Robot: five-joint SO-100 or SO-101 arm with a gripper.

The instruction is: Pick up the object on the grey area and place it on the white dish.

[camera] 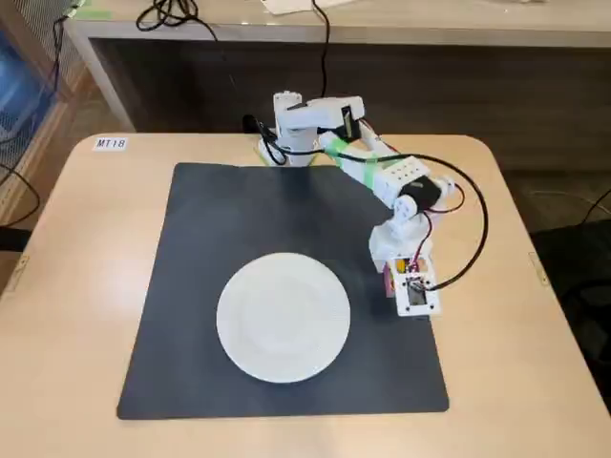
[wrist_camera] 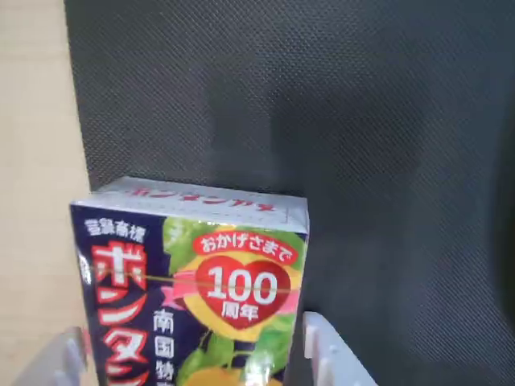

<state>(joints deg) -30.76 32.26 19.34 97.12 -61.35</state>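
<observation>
Sitting between the two white fingers [wrist_camera: 330, 354] of the arm's gripper [wrist_camera: 193, 366] is a small box-shaped packet [wrist_camera: 189, 281], dark blue with red letters, a red heart with "100" on it, and yellow and green fruit pictures. In the wrist view a finger shows on each side of the packet, very near it, but I cannot tell if they squeeze it. The packet's top end is white with red letters.

In the fixed view only a small red and yellow bit of the packet [camera: 392, 277] peeks out under the white gripper [camera: 406, 286]. It is to the right of the round white plate [camera: 283, 317], near it but not touching.

The plate lies flat on the big square dark grey mat [camera: 210, 229], a little below the mat's middle. The packet is over the mat's right side, close to the right edge. I cannot tell if it rests on the mat.

The mat lies on a light wooden table [camera: 76, 248]. The white robot arm [camera: 382, 176] reaches from its base behind the plate, at the mat's far edge. A small white label [camera: 110, 144] sits far left of the base.
</observation>
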